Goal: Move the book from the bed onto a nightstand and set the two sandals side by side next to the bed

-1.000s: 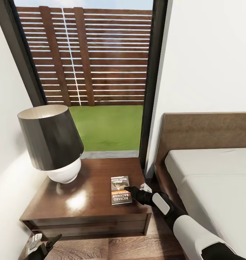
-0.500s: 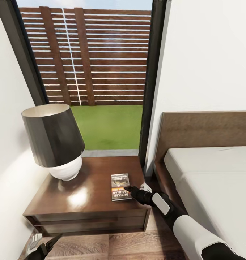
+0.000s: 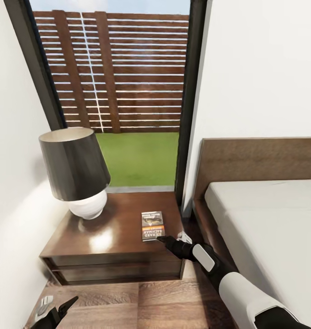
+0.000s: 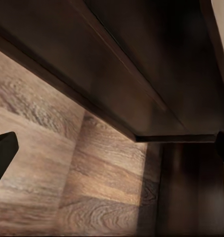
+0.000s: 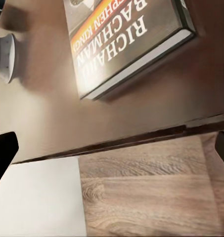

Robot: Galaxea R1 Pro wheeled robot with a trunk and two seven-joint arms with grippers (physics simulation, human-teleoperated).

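The book (image 3: 152, 226) lies flat on the nightstand (image 3: 105, 237), close to its right front corner, cover up with the lettering "RICHARD BACHMAN" (image 5: 122, 37). My right gripper (image 3: 168, 239) hovers open just short of the book's near corner, with nothing between its fingers. Low beside the nightstand's left front corner, my left gripper (image 3: 58, 306) is open and empty over the wood floor (image 4: 67, 163). The bed (image 3: 265, 219) with its brown headboard stands to the right. The sandals are out of view.
A lamp (image 3: 77, 169) with a dark shade and a white base stands on the nightstand's left half. Behind it is a tall dark-framed window (image 3: 123, 82) onto grass and a slatted fence. A white wall closes in on the left. A narrow strip of floor (image 3: 192, 269) separates nightstand and bed.
The whole view has drawn back from the nightstand. The book stays where it lay while my right gripper, which was at the book's edge, now sits a little short of it.
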